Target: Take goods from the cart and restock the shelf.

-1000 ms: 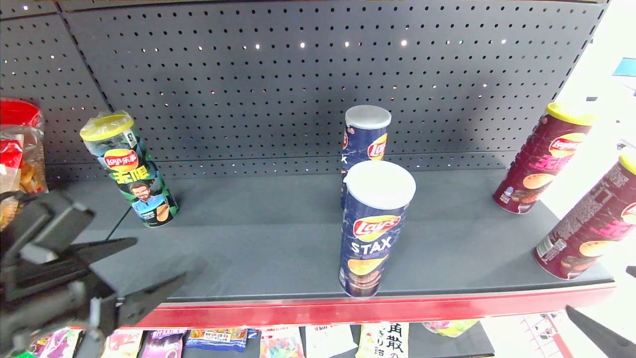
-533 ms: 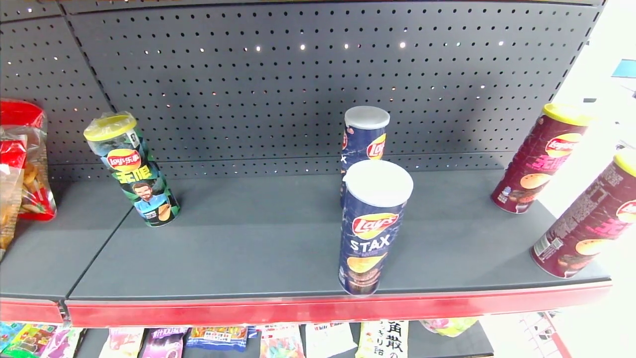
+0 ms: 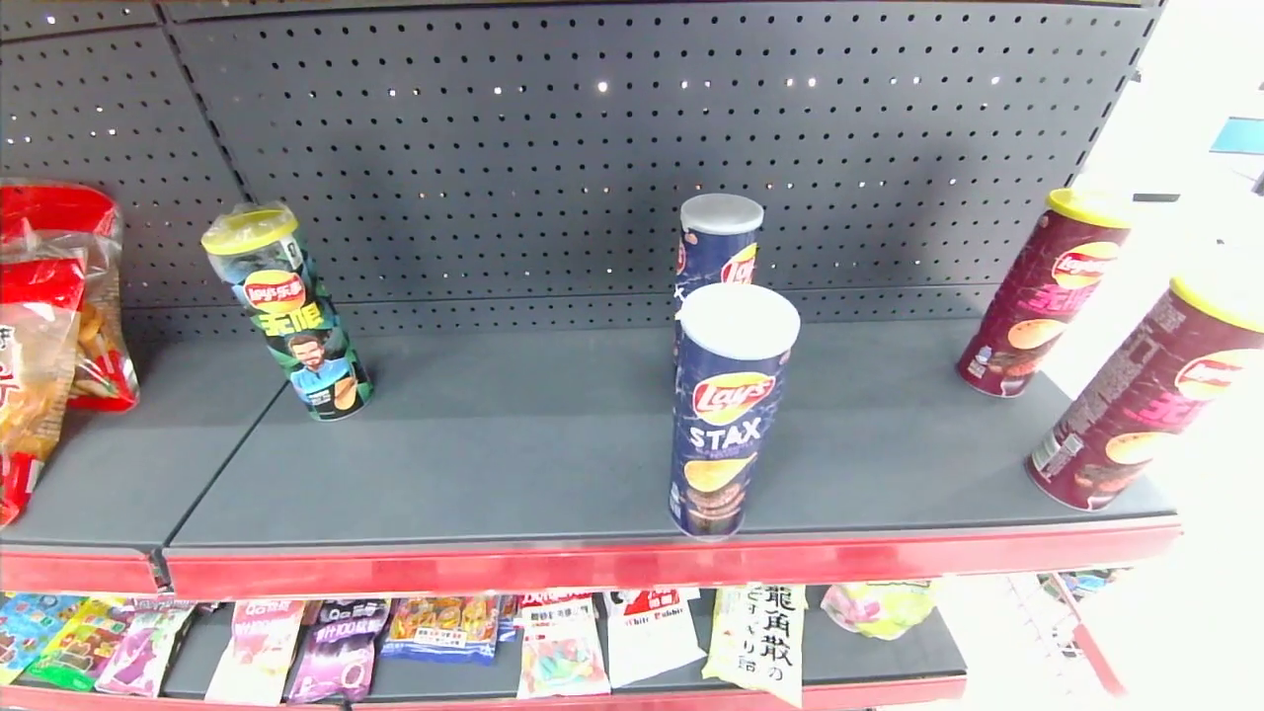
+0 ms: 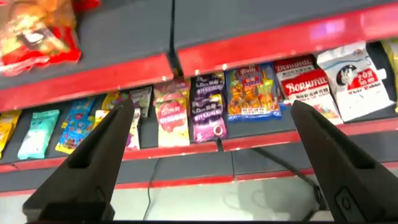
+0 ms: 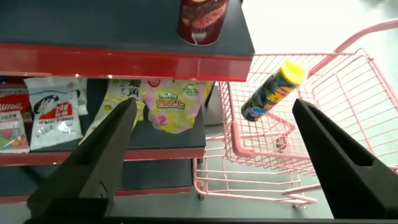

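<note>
In the pink wire cart (image 5: 323, 155) lies a dark chip can with a yellow lid (image 5: 272, 92). My right gripper (image 5: 214, 102) hangs open and empty in front of the shelf's red edge (image 5: 124, 65), beside the cart. My left gripper (image 4: 212, 106) is open and empty too, facing the lower shelf's snack packets (image 4: 208, 106). On the grey shelf (image 3: 494, 444) stand a green can (image 3: 291, 316), two blue cans (image 3: 726, 415) (image 3: 719, 242) one behind the other, and two maroon cans (image 3: 1037, 296) (image 3: 1136, 405) at the right end.
Red snack bags (image 3: 49, 296) fill the shelf's left end. The grey board between the green can and the blue cans is bare. A lower shelf (image 3: 869, 667) carries a row of flat-lying packets (image 3: 553, 652). A perforated back panel (image 3: 592, 148) closes the shelf behind.
My left gripper has moved away from the shelf's front left edge, and the right fingertip from the lower right. The head camera has shifted, bringing more of the lower shelf into view.
</note>
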`<state>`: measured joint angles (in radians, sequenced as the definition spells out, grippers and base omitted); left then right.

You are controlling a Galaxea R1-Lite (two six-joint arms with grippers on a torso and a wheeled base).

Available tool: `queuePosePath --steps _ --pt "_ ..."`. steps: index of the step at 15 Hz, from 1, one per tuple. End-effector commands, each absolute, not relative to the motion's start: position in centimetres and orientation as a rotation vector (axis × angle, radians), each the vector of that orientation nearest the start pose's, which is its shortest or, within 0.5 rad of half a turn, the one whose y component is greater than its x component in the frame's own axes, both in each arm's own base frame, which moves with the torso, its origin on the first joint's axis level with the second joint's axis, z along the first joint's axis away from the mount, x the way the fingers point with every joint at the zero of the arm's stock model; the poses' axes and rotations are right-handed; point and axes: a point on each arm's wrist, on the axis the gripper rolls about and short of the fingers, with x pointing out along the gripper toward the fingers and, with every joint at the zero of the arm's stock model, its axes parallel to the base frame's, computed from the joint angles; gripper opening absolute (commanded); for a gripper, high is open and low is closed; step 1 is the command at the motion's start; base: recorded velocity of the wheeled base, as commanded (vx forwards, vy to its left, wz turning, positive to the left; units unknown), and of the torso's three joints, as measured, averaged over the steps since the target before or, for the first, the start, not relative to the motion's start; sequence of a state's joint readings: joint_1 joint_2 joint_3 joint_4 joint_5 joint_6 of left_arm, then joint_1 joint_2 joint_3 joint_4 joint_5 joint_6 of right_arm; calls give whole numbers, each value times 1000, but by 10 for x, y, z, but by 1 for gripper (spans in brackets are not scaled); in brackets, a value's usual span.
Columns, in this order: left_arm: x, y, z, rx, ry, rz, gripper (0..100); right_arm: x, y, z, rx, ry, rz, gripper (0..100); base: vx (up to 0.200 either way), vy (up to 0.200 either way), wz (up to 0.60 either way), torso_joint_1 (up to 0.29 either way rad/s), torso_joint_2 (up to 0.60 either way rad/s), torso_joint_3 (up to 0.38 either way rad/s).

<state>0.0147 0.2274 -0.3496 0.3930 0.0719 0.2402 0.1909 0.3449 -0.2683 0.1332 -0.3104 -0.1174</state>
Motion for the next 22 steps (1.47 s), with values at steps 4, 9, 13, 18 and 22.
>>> queuePosePath --steps 4,9,13,18,22 --pt "-33 1 134 246 256 51 100 -4 -8 147 -185 183 -95 100 -100 0 0 1 -1 1" --pt "-33 1 133 246 257 48 100 -4 -8 147 -201 187 -91 100 0 -160 0 4 -1 4" --pt "-33 1 133 246 255 49 100 -4 -8 146 -205 190 -91 100 0 -200 0 11 4 1" --pt "-33 1 133 246 255 49 100 -4 -7 144 -206 196 -89 100 0 -200 0 3 2 -3" --pt "-32 1 133 246 258 49 100 -3 -7 144 -205 199 -67 100 0 -200 0 2 -1 4"
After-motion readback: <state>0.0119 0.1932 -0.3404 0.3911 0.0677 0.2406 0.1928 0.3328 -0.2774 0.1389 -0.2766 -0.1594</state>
